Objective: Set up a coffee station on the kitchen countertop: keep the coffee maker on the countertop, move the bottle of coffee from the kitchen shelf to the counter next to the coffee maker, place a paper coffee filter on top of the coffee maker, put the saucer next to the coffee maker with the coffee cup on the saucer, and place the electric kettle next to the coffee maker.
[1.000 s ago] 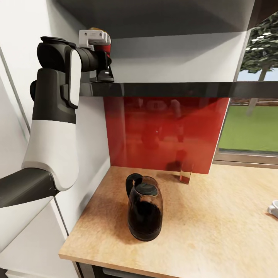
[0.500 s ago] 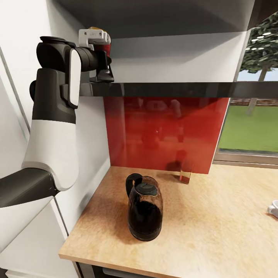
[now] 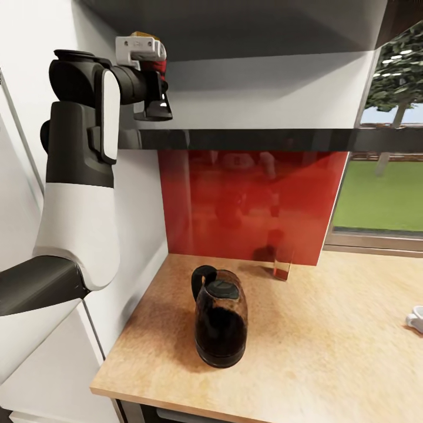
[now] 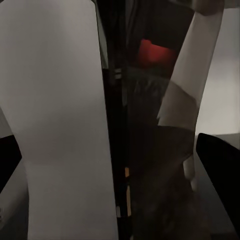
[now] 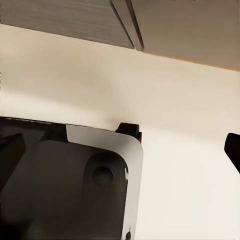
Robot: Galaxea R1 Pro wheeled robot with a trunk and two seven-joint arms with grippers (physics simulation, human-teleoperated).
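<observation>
My left gripper (image 3: 155, 88) is raised at the left end of the kitchen shelf (image 3: 264, 138) and is shut on the bottle of coffee (image 3: 158, 66). The bottle is dark reddish with a yellow-gold cap, and it hangs just above the shelf's surface. In the left wrist view the dark bottle (image 4: 160, 170) with its pale label sits between the fingers of the left gripper (image 4: 112, 170). The electric kettle (image 3: 220, 323), clear glass with a black lid and handle, stands on the kitchen countertop (image 3: 335, 358) below. The right gripper (image 5: 120, 150) hangs open over pale floor beside my own body.
A clear drinking glass (image 3: 283, 262) stands against the red backsplash (image 3: 252, 200). A small white object (image 3: 416, 318) shows at the counter's right edge. A white wall lies close on the left, a window at the right, and an upper cabinet hangs over the shelf.
The left gripper has risen a little with the bottle, so its fingers now clear the shelf top. The head view has shifted slightly.
</observation>
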